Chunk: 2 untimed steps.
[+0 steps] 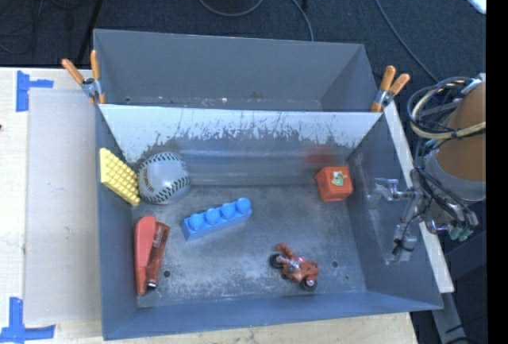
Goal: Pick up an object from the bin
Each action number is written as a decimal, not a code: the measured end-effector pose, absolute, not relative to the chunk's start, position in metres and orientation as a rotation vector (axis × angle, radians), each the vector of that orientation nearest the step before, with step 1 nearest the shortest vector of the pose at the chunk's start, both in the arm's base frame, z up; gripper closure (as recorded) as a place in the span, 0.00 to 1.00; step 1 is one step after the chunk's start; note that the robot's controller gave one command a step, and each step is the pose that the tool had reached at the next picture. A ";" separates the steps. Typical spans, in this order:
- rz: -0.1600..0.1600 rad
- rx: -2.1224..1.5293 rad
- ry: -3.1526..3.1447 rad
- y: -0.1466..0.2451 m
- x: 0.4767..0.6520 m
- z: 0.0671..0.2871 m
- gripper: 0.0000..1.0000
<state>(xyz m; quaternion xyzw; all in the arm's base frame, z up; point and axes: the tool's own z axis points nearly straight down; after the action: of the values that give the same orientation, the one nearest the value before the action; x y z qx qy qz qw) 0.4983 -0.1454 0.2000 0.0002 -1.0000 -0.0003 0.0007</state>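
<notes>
Hovering at the right wall of the bin (367, 255), hand (394, 217) spread, empty, orange block (334, 183) just left.

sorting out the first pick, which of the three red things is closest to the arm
The orange-red block with a green spot, near the bin's right wall. The red toy motorbike lies by the front, the red stapler far left.

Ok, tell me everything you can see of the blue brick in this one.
The blue brick is a long, plastic-looking building block with a single row of four round studs. It lies studs-up on the bin floor near the middle, slanted, right end toward the back wall, touching nothing else.
</notes>
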 end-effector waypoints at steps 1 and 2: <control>0.002 0.079 -3.142 -0.122 0.495 0.164 0.00; -0.005 0.370 -3.113 -0.094 0.485 0.134 0.00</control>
<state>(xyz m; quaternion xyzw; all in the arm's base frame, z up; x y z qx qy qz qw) 0.4848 -0.0938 0.1335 0.1182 -0.9930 -0.0015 0.0032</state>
